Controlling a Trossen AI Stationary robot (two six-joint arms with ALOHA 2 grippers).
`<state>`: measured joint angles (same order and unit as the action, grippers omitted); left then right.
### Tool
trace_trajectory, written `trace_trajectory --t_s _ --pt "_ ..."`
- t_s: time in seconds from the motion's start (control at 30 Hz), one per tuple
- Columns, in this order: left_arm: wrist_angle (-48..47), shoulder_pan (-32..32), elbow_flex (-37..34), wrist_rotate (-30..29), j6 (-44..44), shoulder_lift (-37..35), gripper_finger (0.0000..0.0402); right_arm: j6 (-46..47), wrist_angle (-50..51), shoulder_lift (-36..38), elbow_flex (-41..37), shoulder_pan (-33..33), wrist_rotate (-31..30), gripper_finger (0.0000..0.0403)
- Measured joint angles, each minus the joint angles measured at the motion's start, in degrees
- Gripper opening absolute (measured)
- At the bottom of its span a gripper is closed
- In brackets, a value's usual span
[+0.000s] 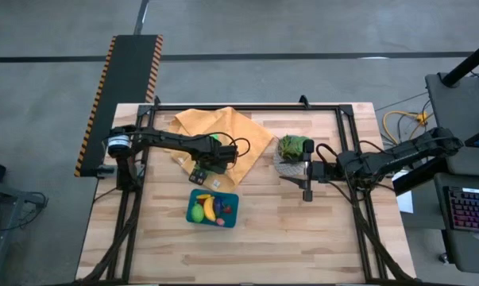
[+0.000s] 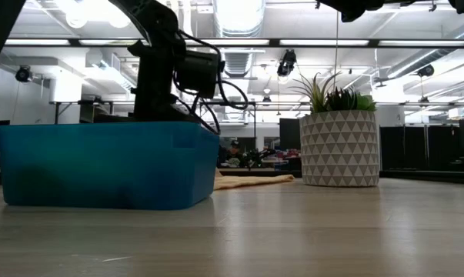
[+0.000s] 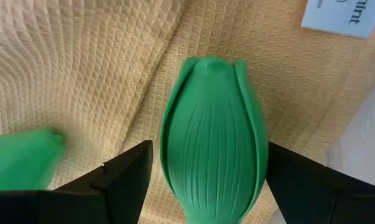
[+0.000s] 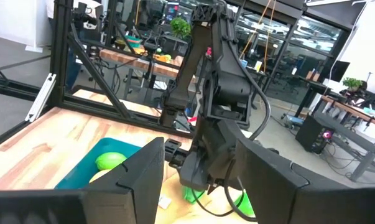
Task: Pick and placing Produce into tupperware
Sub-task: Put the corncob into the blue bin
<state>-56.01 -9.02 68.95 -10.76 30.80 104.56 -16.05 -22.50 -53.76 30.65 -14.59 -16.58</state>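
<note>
Teal tupperware (image 1: 214,208) at table front, holding banana and other produce. Behind it, left gripper (image 3: 206,180) spread wide astride a ribbed green vegetable (image 3: 212,137) on the orange cloth (image 1: 223,127). Right gripper (image 1: 307,189) beside the plant pot (image 1: 291,163), half-open, empty.

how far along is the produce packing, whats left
Partly done: the teal tupperware already holds a yellow banana, a green piece and small red ones. In hand: the left claw is open around a ribbed green vegetable lying on the yellow cloth, not lifted yet. Left: that one and another green piece beside it. The right claw waits by the potted plant.
</note>
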Motion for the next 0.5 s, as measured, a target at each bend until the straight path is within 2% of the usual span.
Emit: trace_trajectory --t_s 0.3,0.5 --pt "0.0 0.0 0.0 0.0 -0.2 0.6 0.0275 0.0 0.0 0.0 0.0 0.0 0.0 0.0192" --pt "0.0 0.0 0.0 0.0 -0.3 0.6 0.0243 0.0 0.0 0.0 0.0 0.0 0.0 0.0192"
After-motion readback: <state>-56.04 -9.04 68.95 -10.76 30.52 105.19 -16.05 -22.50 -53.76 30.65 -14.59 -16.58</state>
